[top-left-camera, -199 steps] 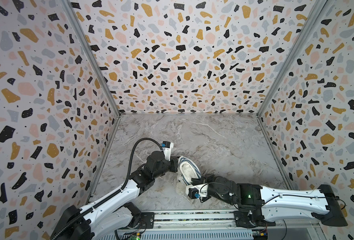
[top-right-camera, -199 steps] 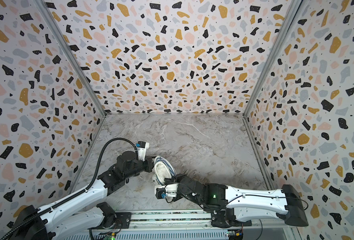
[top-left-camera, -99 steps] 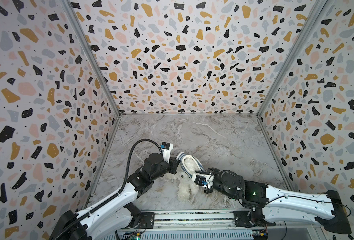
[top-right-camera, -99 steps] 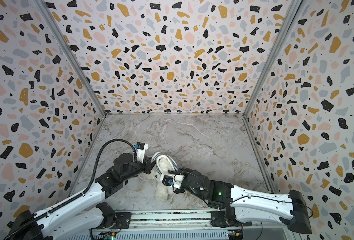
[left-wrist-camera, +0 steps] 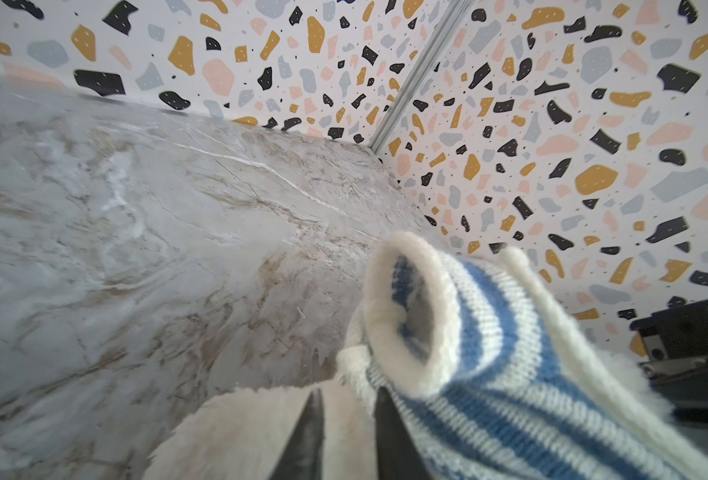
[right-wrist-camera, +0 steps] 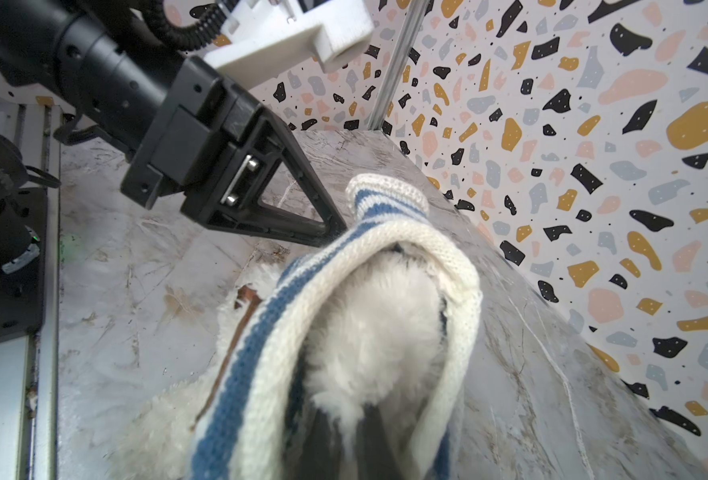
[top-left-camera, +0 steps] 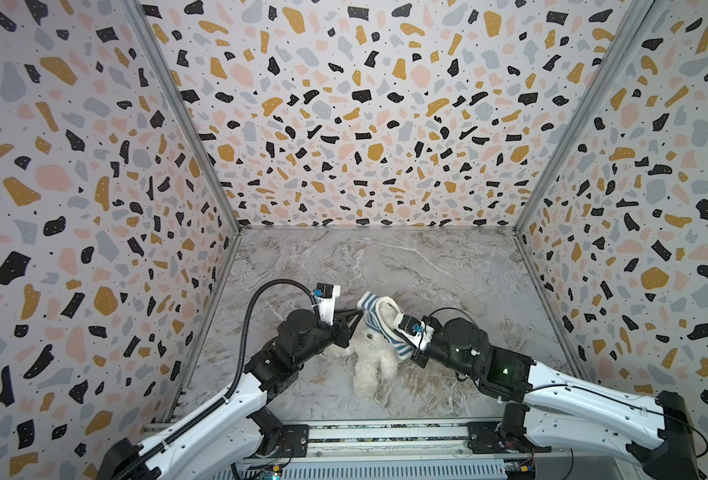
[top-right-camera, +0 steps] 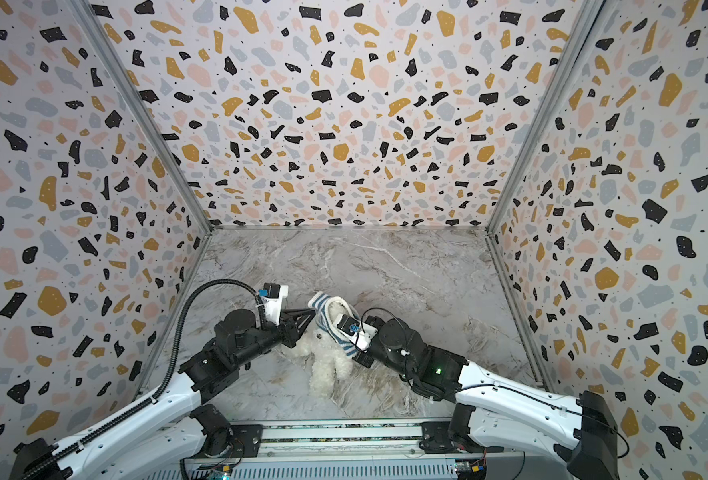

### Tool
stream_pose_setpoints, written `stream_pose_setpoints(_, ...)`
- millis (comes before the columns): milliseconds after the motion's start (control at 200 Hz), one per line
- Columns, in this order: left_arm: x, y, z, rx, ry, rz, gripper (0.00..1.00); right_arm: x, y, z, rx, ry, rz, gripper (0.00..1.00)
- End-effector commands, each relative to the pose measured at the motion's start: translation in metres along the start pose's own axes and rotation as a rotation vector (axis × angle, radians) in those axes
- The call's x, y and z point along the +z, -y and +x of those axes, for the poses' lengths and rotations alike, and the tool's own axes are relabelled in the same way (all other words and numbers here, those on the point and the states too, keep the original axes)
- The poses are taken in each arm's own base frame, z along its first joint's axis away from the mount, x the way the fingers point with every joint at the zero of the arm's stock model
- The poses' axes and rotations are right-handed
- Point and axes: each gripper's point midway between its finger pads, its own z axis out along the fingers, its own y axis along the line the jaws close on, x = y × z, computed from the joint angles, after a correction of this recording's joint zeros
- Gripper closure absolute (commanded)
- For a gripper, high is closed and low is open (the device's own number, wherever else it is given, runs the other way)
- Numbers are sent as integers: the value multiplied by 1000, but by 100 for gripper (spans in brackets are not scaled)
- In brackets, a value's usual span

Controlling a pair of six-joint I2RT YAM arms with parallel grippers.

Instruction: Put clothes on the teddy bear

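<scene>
L gripper [left-wrist-camera: 347, 399]: black tapered wedge fingers, parted a crack, nothing pinched. Tips at sleeve of striped shirt [top-left-camera: 372, 311], fur behind.
R gripper [right-wrist-camera: 346, 415]: closed tight on shirt hem, holding it up.
Shirt: rib-knit, blue/cream stripes, cream rolled cuffs, tube sleeve gaping. Stretched over head of teddy bear [top-left-camera: 371, 365].
Bear: shaggy white plush, stubby limbs. Lies on tabletop [top-left-camera: 406, 266], front-centre betw. both arms, legs toward front.
Tabletop: grey marble-look, veined, scuffed.
Vs 1 s ago: bundle was compact, R gripper at its front. Now R gripper at its right side, bear body + legs uncovered.
</scene>
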Motion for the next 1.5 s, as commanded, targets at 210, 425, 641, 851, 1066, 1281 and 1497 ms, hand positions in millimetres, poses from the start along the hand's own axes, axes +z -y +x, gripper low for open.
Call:
stream_pose_setpoints(210, -7, 20, -32, 16, 104, 49, 51, -2, 38, -29, 312, 121, 34, 100)
stream_pose_setpoints(425, -15, 67, -43, -19, 170, 196, 61, 0, 61, -28, 443, 180, 103, 100)
stream_pose_setpoints(641, -8, 99, -32, -125, 209, 344, 73, -1, 60, -41, 492, 249, 65, 100)
stream_pose_setpoints(851, 1, 98, -32, -217, 238, 353, 74, 0, 49, -36, 530, 290, 11, 100)
stream_pose_setpoints(1066, 4, 95, -36, -266, 271, 356, 76, -4, 43, -38, 526, 344, -23, 100)
stream_pose_setpoints(1281, 12, 83, -30, -339, 260, 305, 79, -12, 40, -40, 515, 409, -37, 100)
stream_pose_setpoints(1497, 19, 81, -27, -357, 244, 287, 76, -16, 37, -43, 486, 445, -25, 100)
